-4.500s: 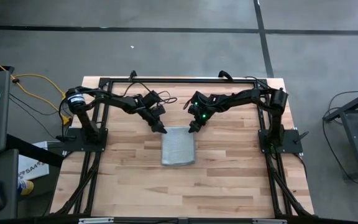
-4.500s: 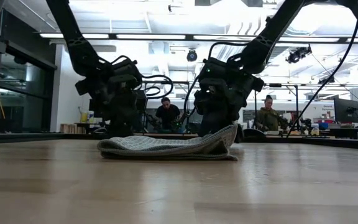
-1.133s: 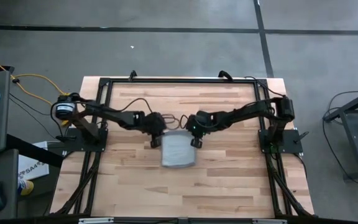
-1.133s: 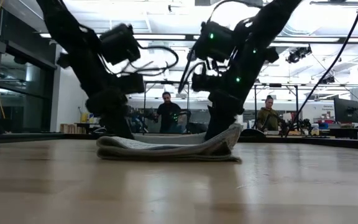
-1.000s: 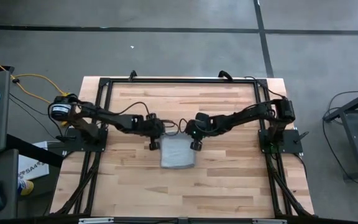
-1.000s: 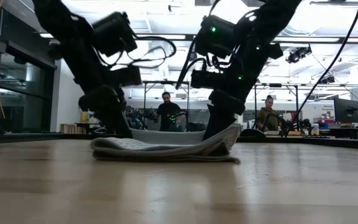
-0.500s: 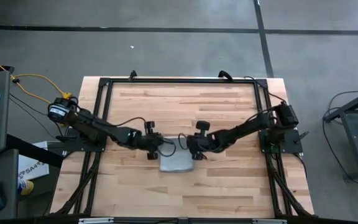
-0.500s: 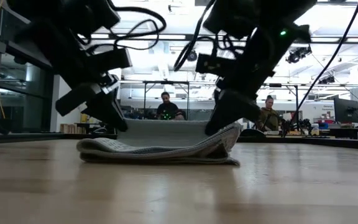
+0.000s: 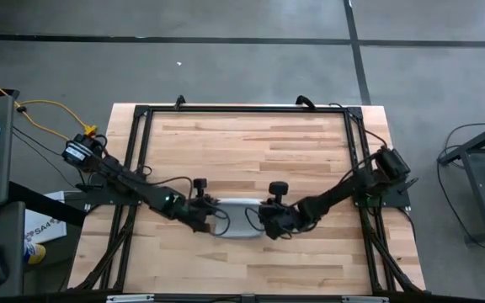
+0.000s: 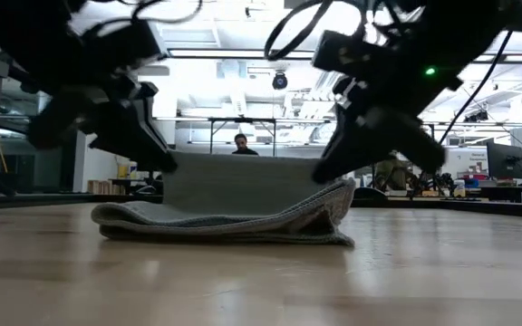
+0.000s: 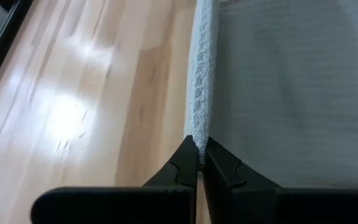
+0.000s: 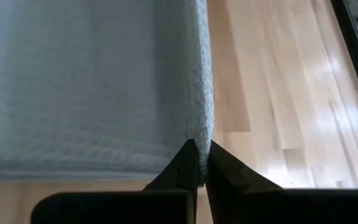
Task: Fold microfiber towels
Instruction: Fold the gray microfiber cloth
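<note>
Two grippers, left gripper (image 11: 199, 146) and right gripper (image 12: 199, 149), pinch the ribbed towel's (image 9: 241, 216) fuzzy edges.

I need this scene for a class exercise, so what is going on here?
Two robot arms are folding a towel on a wooden table. The left gripper and the right gripper are each shut on an edge of the towel, one at each side, holding a flap raised above the rest, which lies on the table. The fold is not yet laid flat.
</note>
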`<action>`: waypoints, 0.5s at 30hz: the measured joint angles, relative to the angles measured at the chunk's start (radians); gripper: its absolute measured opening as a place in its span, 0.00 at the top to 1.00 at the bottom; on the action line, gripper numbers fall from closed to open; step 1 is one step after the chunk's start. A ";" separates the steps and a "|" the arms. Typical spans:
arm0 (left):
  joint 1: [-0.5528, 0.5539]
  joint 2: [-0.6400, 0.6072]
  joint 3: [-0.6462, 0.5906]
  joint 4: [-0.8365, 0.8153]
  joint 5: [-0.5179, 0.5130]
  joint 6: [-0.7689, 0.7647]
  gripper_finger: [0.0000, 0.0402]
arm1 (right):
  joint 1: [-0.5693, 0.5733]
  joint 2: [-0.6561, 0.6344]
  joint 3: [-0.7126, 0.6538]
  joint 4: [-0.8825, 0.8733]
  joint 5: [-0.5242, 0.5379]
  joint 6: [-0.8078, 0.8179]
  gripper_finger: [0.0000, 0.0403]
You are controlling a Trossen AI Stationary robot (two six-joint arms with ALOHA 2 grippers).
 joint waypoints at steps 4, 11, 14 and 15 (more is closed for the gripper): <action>-0.050 0.000 0.000 0.020 -0.020 -0.002 1.00 | 0.041 0.000 0.000 0.016 0.017 0.000 0.99; -0.114 0.000 0.000 0.033 -0.025 -0.051 1.00 | 0.091 0.000 -0.001 0.080 0.022 -0.044 0.99; -0.135 0.000 0.000 0.033 -0.025 -0.068 1.00 | 0.105 0.000 -0.001 0.111 0.018 -0.052 0.99; -0.141 0.000 0.000 0.033 -0.026 -0.073 1.00 | 0.110 0.000 -0.001 0.120 0.013 -0.052 0.99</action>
